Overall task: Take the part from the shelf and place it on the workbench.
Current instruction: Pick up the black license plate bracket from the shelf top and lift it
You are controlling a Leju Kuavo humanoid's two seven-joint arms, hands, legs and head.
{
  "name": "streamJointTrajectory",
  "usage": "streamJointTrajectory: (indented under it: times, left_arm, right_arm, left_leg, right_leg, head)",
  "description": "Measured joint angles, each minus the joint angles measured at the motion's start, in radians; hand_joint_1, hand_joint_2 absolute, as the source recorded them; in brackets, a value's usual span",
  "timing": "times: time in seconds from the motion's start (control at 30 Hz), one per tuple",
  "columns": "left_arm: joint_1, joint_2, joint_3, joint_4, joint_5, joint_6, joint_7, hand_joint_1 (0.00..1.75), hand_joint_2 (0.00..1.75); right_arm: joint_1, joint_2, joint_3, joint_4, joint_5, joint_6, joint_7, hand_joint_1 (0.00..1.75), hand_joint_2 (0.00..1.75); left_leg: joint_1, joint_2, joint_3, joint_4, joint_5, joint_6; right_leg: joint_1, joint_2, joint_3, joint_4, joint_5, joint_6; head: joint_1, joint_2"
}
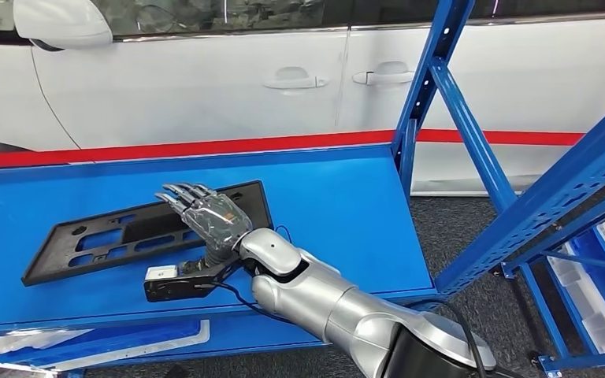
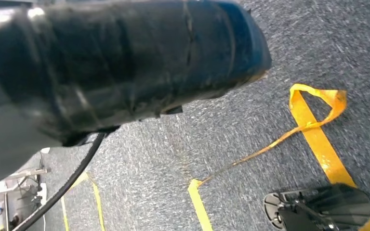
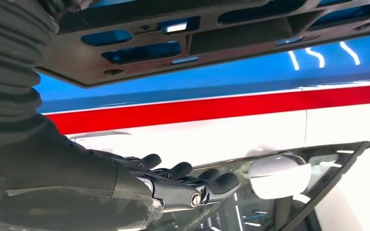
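While part (image 1: 146, 232) lies flat on blue workbench (image 1: 339, 213), R hand (image 1: 209, 213) hovers above it.
R hand fingers extended, apart, holding nothing. L hand state: cannot tell. White car (image 1: 205, 79) behind bench.

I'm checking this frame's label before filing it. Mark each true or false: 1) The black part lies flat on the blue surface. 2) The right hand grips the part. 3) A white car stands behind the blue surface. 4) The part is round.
1) True: the black part lies flat on the blue surface.
2) False: the right hand is above the part with fingers extended, holding nothing.
3) True: a white car stands behind.
4) False: it is a long, flat panel with cutouts.
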Motion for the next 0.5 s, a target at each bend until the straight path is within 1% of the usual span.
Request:
streamJointTrajectory:
  times: [0.03,0.07,0.1,0.13,0.17,0.2,0.23,0.27,0.3,0.33,0.37,0.4,0.43,0.47,0.5]
  left_arm:
    - [0.000,-0.001,0.000,0.000,0.000,0.000,0.000,0.00,0.00]
    - [-0.001,-0.002,-0.001,0.000,0.000,0.000,0.000,0.00,0.00]
    - [-0.002,-0.003,-0.001,0.000,0.000,0.000,-0.001,0.00,0.00]
    - [-0.003,-0.004,-0.001,0.000,0.000,0.000,-0.001,0.00,0.00]
    - [-0.003,-0.004,-0.001,0.000,0.000,0.001,-0.002,0.00,0.00]
    - [-0.002,-0.004,-0.001,0.000,-0.001,0.001,-0.004,0.00,0.00]
    - [0.000,-0.005,-0.002,0.000,-0.002,0.001,-0.006,0.00,0.00]
    - [0.002,-0.006,-0.002,0.000,-0.003,0.000,-0.009,0.00,0.00]
    - [0.003,-0.007,-0.002,0.000,-0.006,0.000,-0.012,0.00,0.00]
    - [0.003,-0.008,-0.003,0.000,-0.008,0.000,-0.014,0.00,0.00]
    - [0.001,-0.010,-0.004,0.000,-0.010,0.000,-0.017,0.00,0.00]
    - [0.000,-0.010,-0.005,0.000,-0.011,0.000,-0.018,0.00,0.00]
    - [0.000,-0.011,-0.006,0.000,-0.012,0.000,-0.019,0.00,0.00]
    - [0.000,-0.011,-0.008,0.000,-0.013,0.000,-0.020,0.00,0.00]
    - [0.002,-0.012,-0.009,0.000,-0.014,0.000,-0.021,0.00,0.00]
  right_arm:
    - [-0.001,0.000,0.000,-0.002,0.000,0.000,0.000,0.00,1.75]
    - [-0.002,0.000,-0.001,-0.003,0.000,0.000,0.000,0.00,1.75]
    - [-0.002,0.000,-0.001,-0.005,0.000,0.000,0.000,0.00,1.75]
    - [-0.002,0.000,-0.001,-0.007,0.000,0.000,0.000,0.00,1.75]
    - [-0.002,0.000,-0.002,-0.008,0.000,0.001,0.000,0.00,1.75]
    - [-0.003,0.000,-0.002,-0.009,0.000,0.001,0.000,0.00,1.75]
    - [-0.003,0.001,-0.002,-0.010,0.000,0.002,0.000,0.00,1.75]
    - [-0.003,0.002,-0.002,-0.011,0.001,0.003,0.000,0.00,1.75]
    - [-0.005,0.002,-0.002,-0.012,0.003,0.004,0.001,0.00,1.75]
    - [-0.006,0.002,-0.002,-0.012,0.005,0.004,0.001,0.00,1.75]
    - [-0.006,0.002,-0.002,-0.012,0.009,0.003,0.002,0.00,1.75]
    - [-0.006,0.002,-0.002,-0.012,0.014,0.001,0.002,0.00,1.75]
    - [-0.004,0.002,-0.002,-0.012,0.018,-0.002,0.003,0.00,1.75]
    - [-0.003,0.002,-0.002,-0.011,0.022,-0.005,0.003,0.00,1.75]
    - [-0.002,0.002,-0.002,-0.011,0.025,-0.008,0.003,0.00,1.75]
  left_leg:
    - [0.001,-0.009,0.000,0.003,-0.002,-0.002]
    - [0.000,-0.019,-0.002,0.007,-0.004,-0.006]
    - [0.000,-0.028,-0.006,0.012,-0.006,-0.010]
    - [0.002,-0.036,-0.011,0.016,-0.006,-0.015]
    - [0.004,-0.044,-0.015,0.017,-0.005,-0.021]
    - [0.008,-0.053,-0.018,0.016,-0.002,-0.028]
    - [0.011,-0.055,-0.021,0.015,-0.002,-0.034]
    - [0.011,-0.044,-0.026,0.023,-0.008,-0.039]
    - [0.010,-0.027,-0.038,0.047,-0.023,-0.043]
    - [0.010,-0.006,-0.059,0.092,-0.046,-0.046]
    - [0.010,0.013,-0.088,0.153,-0.074,-0.049]
    - [0.011,0.021,-0.120,0.217,-0.099,-0.052]
    - [0.012,0.024,-0.144,0.264,-0.111,-0.054]
    - [0.013,0.027,-0.152,0.279,-0.107,-0.056]
    - [0.014,0.030,-0.141,0.256,-0.087,-0.056]
  right_leg:
    - [-0.002,0.009,0.031,-0.064,0.037,-0.001]
    - [-0.005,0.029,0.064,-0.131,0.064,-0.003]
    - [-0.008,0.046,0.090,-0.185,0.082,-0.004]
    - [-0.008,0.060,0.106,-0.218,0.089,-0.006]
    - [-0.007,0.065,0.110,-0.229,0.087,-0.008]
    - [-0.005,0.057,0.112,-0.232,0.089,-0.010]
    - [-0.004,0.048,0.113,-0.237,0.093,-0.016]
    - [-0.005,0.039,0.117,-0.243,0.096,-0.022]
    - [-0.006,0.028,0.120,-0.249,0.099,-0.027]
    - [-0.007,0.018,0.123,-0.254,0.101,-0.032]
    - [-0.005,0.007,0.124,-0.256,0.101,-0.034]
    - [-0.004,-0.005,0.124,-0.256,0.101,-0.036]
    - [-0.002,-0.016,0.124,-0.256,0.100,-0.038]
    - [-0.001,-0.027,0.124,-0.256,0.098,-0.038]
    - [-0.001,-0.037,0.125,-0.255,0.097,-0.038]
  head:
    - [0.000,0.000]
    - [0.000,0.000]
    - [-0.001,0.000]
    - [-0.001,0.000]
    - [-0.001,0.000]
    - [-0.001,0.000]
    - [0.000,0.000]
    - [-0.002,0.000]
    - [-0.004,0.000]
    - [-0.006,0.000]
    - [-0.008,0.000]
    - [-0.008,0.000]
    - [-0.008,0.000]
    - [-0.008,0.000]
    - [-0.008,0.000]
